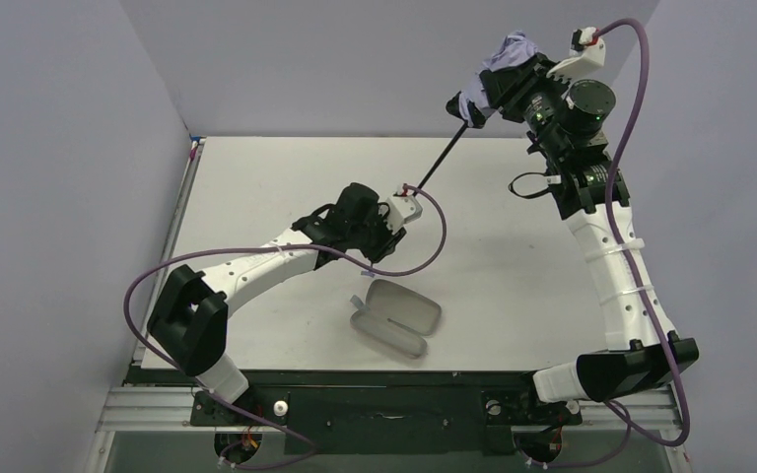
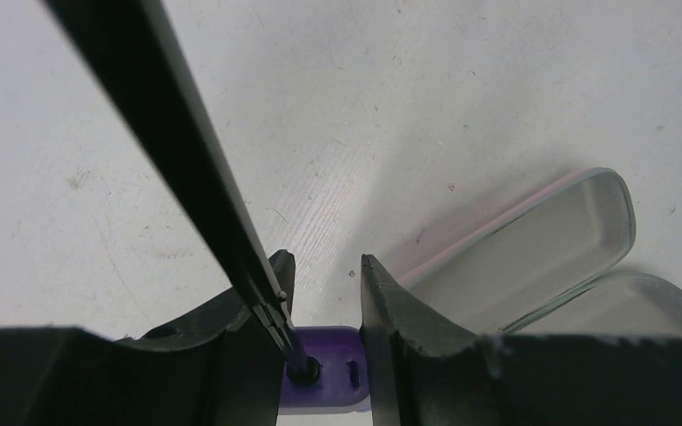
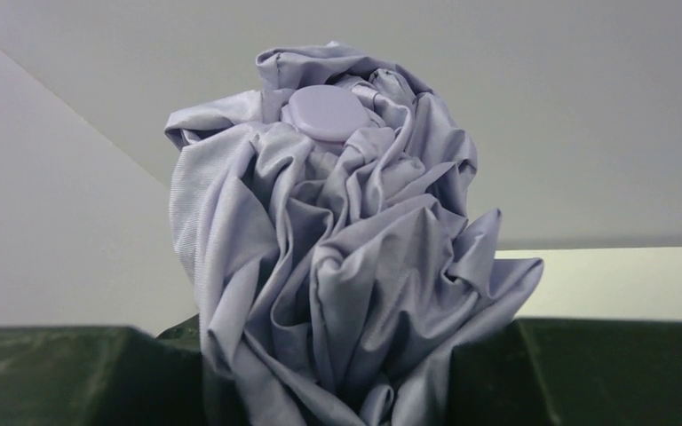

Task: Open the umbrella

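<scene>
The umbrella is stretched out in the air between my two grippers. Its thin black shaft [image 1: 441,155] runs from the small lavender handle [image 2: 333,368] up to the bunched pale lavender canopy [image 1: 506,54]. My left gripper [image 1: 406,202] is shut on the handle; in the left wrist view [image 2: 324,271] the handle sits between both fingers and the shaft [image 2: 178,151] rises to the upper left. My right gripper [image 1: 493,94] is shut on the folded canopy [image 3: 337,257], whose round lavender cap [image 3: 324,113] faces the camera. The canopy is still collapsed.
The oval pinkish-grey clamshell case [image 1: 397,317] lies open on the white table [image 1: 256,168] near the front edge, below my left gripper; it also shows in the left wrist view [image 2: 533,257]. Grey walls close in the back and sides.
</scene>
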Available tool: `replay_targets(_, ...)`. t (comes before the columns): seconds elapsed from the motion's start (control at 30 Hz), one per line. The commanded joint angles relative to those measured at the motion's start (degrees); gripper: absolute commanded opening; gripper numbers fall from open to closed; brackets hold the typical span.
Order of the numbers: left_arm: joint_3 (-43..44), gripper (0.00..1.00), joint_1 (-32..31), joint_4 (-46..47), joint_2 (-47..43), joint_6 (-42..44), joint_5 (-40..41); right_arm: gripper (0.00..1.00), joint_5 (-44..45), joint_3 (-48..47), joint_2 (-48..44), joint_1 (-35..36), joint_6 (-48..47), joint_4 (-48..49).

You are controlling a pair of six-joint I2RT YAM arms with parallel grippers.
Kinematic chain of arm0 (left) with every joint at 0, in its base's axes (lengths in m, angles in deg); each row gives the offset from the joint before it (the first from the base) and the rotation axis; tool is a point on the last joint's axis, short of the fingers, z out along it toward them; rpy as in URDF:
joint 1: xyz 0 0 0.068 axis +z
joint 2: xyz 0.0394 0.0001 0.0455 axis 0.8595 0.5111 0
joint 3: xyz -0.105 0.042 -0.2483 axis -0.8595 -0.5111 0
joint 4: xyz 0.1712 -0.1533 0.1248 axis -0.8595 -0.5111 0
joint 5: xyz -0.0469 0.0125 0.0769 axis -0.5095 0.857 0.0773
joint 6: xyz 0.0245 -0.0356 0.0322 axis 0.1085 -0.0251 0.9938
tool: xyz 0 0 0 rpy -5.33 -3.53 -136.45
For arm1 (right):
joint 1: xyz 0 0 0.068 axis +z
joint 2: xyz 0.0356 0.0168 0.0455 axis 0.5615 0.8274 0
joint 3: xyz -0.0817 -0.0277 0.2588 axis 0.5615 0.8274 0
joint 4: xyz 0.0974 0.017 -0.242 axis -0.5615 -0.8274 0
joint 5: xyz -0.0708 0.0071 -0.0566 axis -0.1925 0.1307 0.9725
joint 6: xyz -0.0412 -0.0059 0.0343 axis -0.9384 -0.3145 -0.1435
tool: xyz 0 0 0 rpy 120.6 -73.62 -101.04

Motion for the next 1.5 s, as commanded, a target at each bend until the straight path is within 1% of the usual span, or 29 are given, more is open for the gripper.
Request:
replay_targets(0.0,-2.8,0.31,0.4,-7.2,-1.0,1.0,0.3,0.00,3.0,-5.7,-1.2,-2.2,1.7,14.9)
replay_targets(0.17,-0.5,0.32,0.7,-5.7,-1.7,0.3,-0.6,0.00,-0.8,-2.7,-1.0,-2.1,3.7,16.1)
replay_targets(0.23,1.7,0.38,0.8,-5.6,-1.8,-0.7,-1.9,0.00,-3.1,-0.8,-1.0,-1.9,4.9,16.7)
replay_targets(0.27,3.2,0.46,0.8,-5.5,-2.1,-0.9,-2.7,0.00,-4.0,-0.3,-0.9,-1.6,5.5,16.9)
replay_targets(0.3,3.8,0.50,1.0,-5.2,-2.4,-1.7,-2.9,0.00,-5.3,1.2,-1.0,-1.5,5.7,17.2)
replay_targets(0.33,4.8,0.61,1.0,-3.7,-3.4,-2.2,-3.4,0.00,-5.8,2.1,-1.1,-1.1,5.7,17.5)
replay_targets(0.37,5.5,0.66,1.4,-2.8,-4.1,-3.0,-4.6,0.00,-6.4,3.7,-1.5,-1.0,5.8,17.6)
replay_targets(0.4,5.8,0.77,1.6,-0.7,-5.4,-3.3,-5.1,0.00,-6.6,4.5,-1.7,-0.7,6.0,18.0)
replay_targets(0.43,6.5,0.81,1.7,0.4,-6.1,-3.7,-5.8,0.00,-7.0,6.0,-2.0,-0.5,6.1,18.1)
replay_targets(0.47,6.9,0.88,1.8,2.7,-7.5,-3.7,-6.1,0.00,-7.2,6.7,-2.2,-0.4,6.5,18.5)
replay_targets(0.57,9.5,0.99,1.9,6.9,-9.7,-2.8,-6.2,0.00,-9.1,10.2,-3.1,-0.2,8.5,21.0)
replay_targets(0.67,12.3,0.97,2.6,11.3,-11.1,-3.0,-6.7,0.00,-12.2,12.2,-3.2,0.1,9.9,24.5)
replay_targets(0.77,17.4,0.97,4.3,12.1,-10.3,-5.1,-11.5,0.00,-15.1,12.9,-3.0,0.3,11.5,28.1)
replay_targets(0.8,18.6,0.97,5.5,11.8,-9.4,-7.4,-12.8,0.00,-16.6,13.1,-2.9,0.3,11.8,28.8)
replay_targets(0.87,24.4,0.97,7.8,10.6,-7.5,-11.6,-17.3,0.00,-18.6,13.3,-2.7,0.4,12.8,30.7)
replay_targets(0.9,25.9,0.97,8.7,9.9,-5.9,-13.5,-21.3,0.00,-19.2,13.3,-2.8,0.5,13.4,31.6)
replay_targets(0.93,29.0,0.97,10.5,9.6,-5.0,-16.9,-23.4,0.00,-20.2,13.3,-2.6,0.5,13.6,31.9)
replay_targets(0.97,30.3,0.97,11.3,9.2,-3.2,-18.5,-27.7,0.00,-20.5,13.3,-2.6,0.6,14.0,32.4)
replay_targets(1.03,34.1,0.97,13.0,9.2,-0.8,-22.5,-32.7,0.00,-21.6,13.3,-2.6,0.9,14.5,32.7)
replay_targets(1.07,36.2,0.97,13.4,8.9,-0.2,-24.4,-33.1,0.00,-22.0,13.3,-2.5,1.0,14.7,32.7)
replay_targets(1.17,38.8,0.97,13.5,8.1,2.0,-25.7,-32.8,0.00,-23.2,13.3,-2.4,1.6,15.3,32.9)
replay_targets(1.23,40.1,0.97,13.4,8.1,3.0,-26.2,-34.4,0.00,-24.8,13.3,-2.4,2.2,15.5,33.2)
replay_targets(1.33,43.0,0.97,13.2,6.8,5.1,-27.9,-40.5,0.00,-26.6,13.0,-2.0,3.2,15.8,34.0)
replay_targets(1.4,44.1,0.97,13.1,6.3,6.7,-30.4,-42.0,0.00,-27.7,12.6,-1.7,3.8,16.3,34.4)
replay_targets(1.47,44.6,0.97,13.0,6.3,7.8,-32.1,-41.6,0.00,-28.8,12.0,-1.4,4.4,16.4,34.7)
